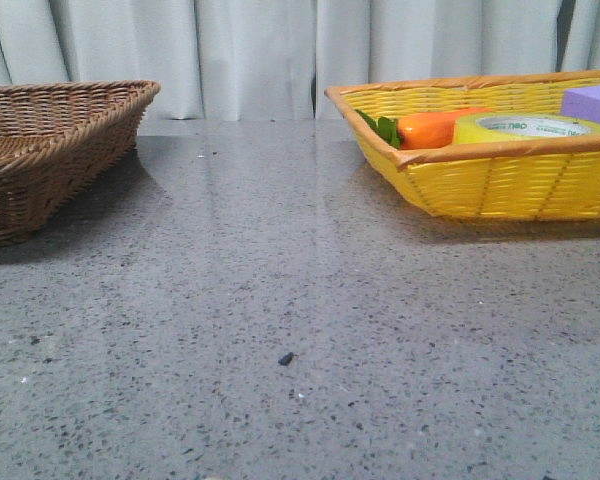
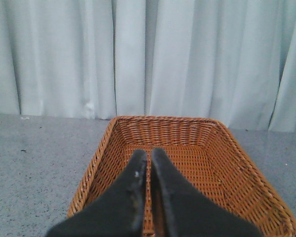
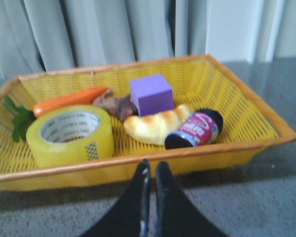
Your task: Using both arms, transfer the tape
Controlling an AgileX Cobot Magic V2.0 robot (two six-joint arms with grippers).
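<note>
The tape (image 3: 70, 136), a wide yellow roll with a white core and a checkered patch, lies flat in the yellow basket (image 3: 138, 170). It also shows in the front view (image 1: 528, 128) at the back right. My right gripper (image 3: 152, 165) is shut and empty, just outside the basket's near rim, to the right of the tape. My left gripper (image 2: 149, 154) is shut and empty over the brown wicker basket (image 2: 237, 163). Neither gripper shows in the front view.
The yellow basket also holds an orange carrot (image 3: 69, 99), a purple block (image 3: 150, 94), a bread roll (image 3: 155, 123) and a dark can (image 3: 195, 129). The brown basket (image 1: 50, 150) stands at the table's left. White curtains hang behind.
</note>
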